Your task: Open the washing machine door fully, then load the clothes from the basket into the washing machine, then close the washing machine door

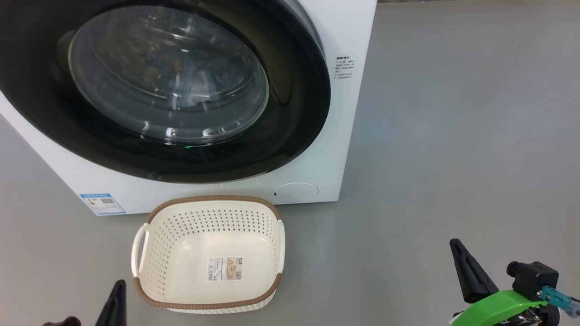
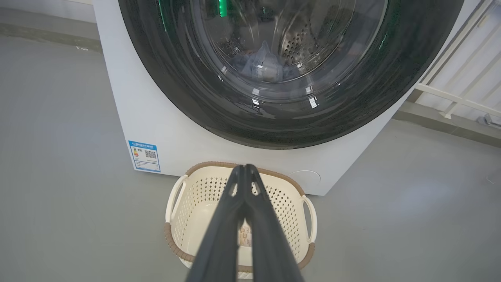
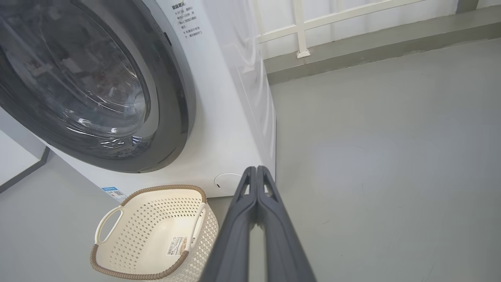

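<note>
Door shut, basket empty, both grippers pinched closed on nothing.

The left gripper point(image 2: 244, 169) has its two dark fingers pressed together tip to tip with nothing between them, and the right gripper point(image 3: 257, 170) is closed the same way, also holding nothing. Just past the left fingertips, partly hidden behind them, the cream basket point(image 2: 280, 196) sits on the grey floor point(image 2: 58, 176), empty but for the paper label point(image 1: 225, 268) on its bottom. Farther beyond those tips rises the white washing machine point(image 2: 164, 129). The glossy black washing machine door point(image 2: 274, 125) is closed against its front. Through the glass, the clothes point(image 2: 262, 68) lie inside the steel drum. Seen from the right fingers, the basket is down to the left, the round service cap point(image 3: 227, 182) is just left of the tips, and the door is up to the left.
</note>
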`<state>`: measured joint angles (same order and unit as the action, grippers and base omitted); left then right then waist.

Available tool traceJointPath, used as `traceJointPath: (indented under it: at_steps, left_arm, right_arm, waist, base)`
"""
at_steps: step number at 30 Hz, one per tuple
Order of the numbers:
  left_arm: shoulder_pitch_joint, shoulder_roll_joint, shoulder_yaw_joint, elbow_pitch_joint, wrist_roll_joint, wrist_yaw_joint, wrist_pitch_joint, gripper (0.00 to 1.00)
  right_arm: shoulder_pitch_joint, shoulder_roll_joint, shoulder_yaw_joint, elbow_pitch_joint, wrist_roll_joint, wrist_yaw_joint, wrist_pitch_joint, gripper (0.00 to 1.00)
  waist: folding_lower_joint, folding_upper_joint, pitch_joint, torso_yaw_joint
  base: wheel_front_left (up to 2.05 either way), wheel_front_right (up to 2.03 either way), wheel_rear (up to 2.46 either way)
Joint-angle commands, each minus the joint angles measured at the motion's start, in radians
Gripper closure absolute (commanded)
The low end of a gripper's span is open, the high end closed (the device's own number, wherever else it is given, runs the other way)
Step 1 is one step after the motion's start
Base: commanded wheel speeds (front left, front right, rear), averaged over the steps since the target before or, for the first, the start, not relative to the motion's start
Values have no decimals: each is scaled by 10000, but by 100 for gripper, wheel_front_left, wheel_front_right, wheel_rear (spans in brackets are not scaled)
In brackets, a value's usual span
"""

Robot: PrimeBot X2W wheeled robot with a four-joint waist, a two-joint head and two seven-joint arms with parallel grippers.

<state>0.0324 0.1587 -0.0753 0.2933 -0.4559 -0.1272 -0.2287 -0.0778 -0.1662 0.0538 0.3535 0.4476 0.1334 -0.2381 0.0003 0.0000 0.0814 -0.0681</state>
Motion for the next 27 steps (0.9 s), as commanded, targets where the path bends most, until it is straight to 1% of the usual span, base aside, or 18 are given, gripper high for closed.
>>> traceJointPath:
  at_steps: [1, 4, 27]
  left_arm:
    - [-181, 156, 134, -218, -270, 12, 42, 100]
    - [-221, 128, 174, -219, -563, 15, 124, 100]
    - [-485, -93, 492, -233, -2803, 0, 768, 100]
  right_arm:
    - [-2, -102, -59, -260, 266, -2, 47, 100]
    - [-18, -78, -89, -272, 567, -2, 127, 100]
    - [-90, 117, -338, -422, 2861, -7, 753, 100]
  waist:
    - [9, 0, -9, 9]
    - [-2, 0, -16, 27]
    - [-3, 0, -174, 159]
  base:
    - [0, 0, 0]
    - [0, 0, 0]
    - [0, 0, 0]
